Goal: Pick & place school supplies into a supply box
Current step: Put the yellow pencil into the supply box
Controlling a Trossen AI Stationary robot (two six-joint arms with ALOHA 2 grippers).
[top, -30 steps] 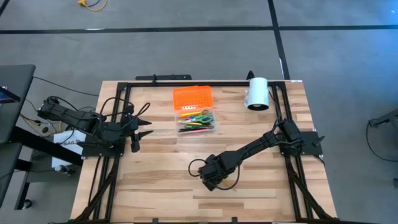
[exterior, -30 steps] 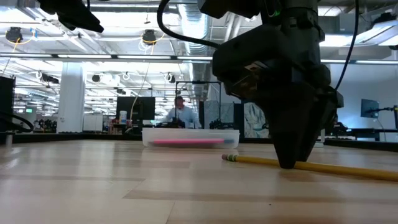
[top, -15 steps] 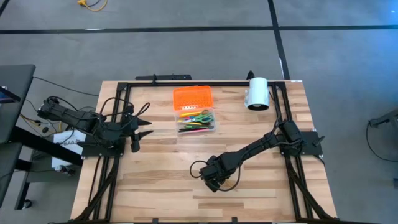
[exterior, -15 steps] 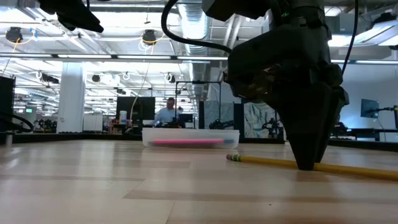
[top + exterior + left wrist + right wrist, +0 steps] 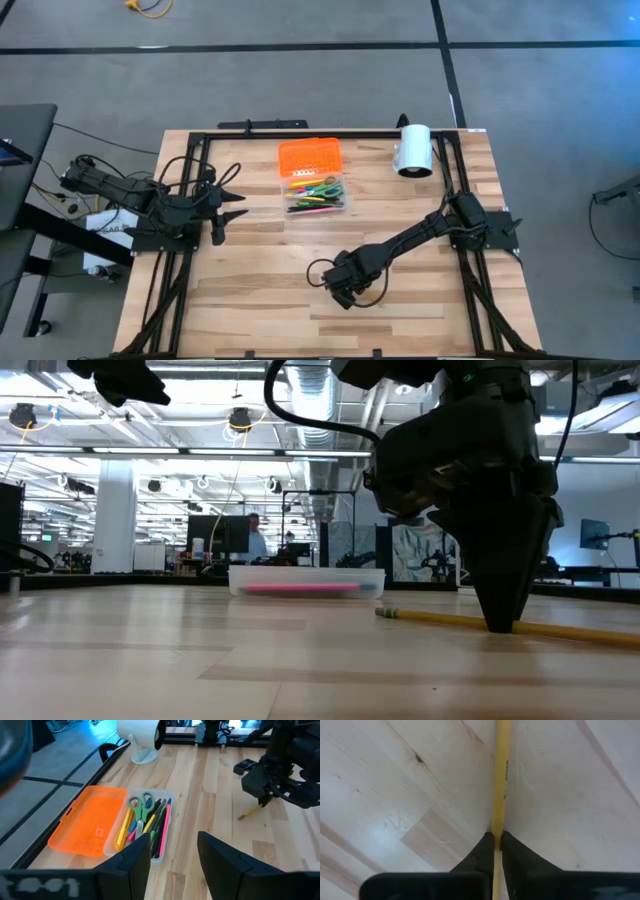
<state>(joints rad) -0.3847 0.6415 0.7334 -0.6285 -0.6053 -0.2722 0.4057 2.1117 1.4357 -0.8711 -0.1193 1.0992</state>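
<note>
— What's under my right gripper [image 5: 498, 622]?

— The yellow pencil [image 5: 499, 785], flat on the table [image 5: 260, 290], pinched between its fingers.

— And the supply box [image 5: 142, 827]?

— Farther back, open, orange lid [image 5: 89, 825] flat beside it; scissors [image 5: 140, 805] and pens inside. My left gripper [image 5: 175, 857] waits spread near it.

Supply box [image 5: 317, 193] at table [image 5: 250, 290] rear, pencil [image 5: 470, 622] lying nearer the front
</note>
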